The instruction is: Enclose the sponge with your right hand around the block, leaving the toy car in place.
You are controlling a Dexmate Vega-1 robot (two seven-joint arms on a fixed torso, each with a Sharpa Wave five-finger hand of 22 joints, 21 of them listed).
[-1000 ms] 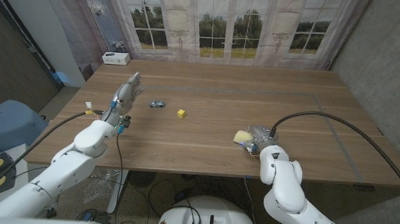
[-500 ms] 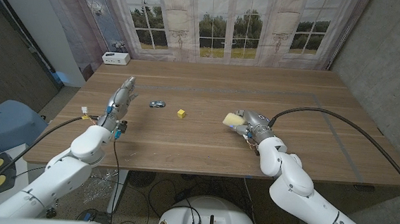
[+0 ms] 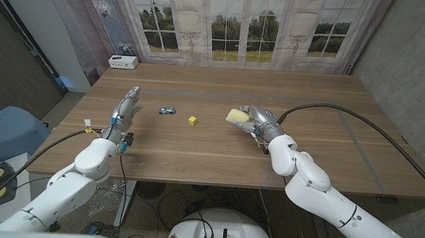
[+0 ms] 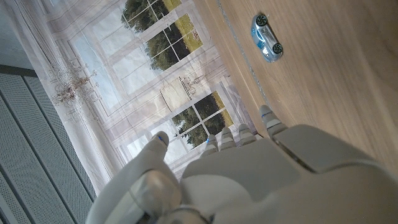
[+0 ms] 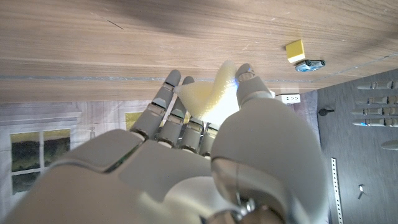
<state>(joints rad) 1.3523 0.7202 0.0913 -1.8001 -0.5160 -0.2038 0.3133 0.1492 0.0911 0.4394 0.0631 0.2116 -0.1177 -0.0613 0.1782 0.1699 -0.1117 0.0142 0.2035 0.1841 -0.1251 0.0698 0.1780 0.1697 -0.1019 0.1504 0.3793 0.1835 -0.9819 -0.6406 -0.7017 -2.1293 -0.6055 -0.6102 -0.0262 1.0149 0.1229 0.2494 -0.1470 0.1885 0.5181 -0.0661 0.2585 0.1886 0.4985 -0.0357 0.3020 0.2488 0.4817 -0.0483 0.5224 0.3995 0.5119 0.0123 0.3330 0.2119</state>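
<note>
The wooden counter [image 3: 218,146] carries everything. The right hand [image 3: 261,124] holds the pale yellow sponge [image 3: 237,116], fingers closed on it above the counter. The left hand [image 3: 121,111] hangs open, fingers straight. The yellow block [image 3: 193,121] lies just left of the sponge, nearer the right hand; the toy car [image 3: 167,110] lies beyond it. No readable writing.

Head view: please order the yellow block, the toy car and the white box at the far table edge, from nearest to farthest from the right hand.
From the right hand, which holds the sponge:
1. Yellow block, mid-table, toward the robot's left.
2. Toy car, further left, beyond the block.
3. White box, at the far left corner of the table.
</note>
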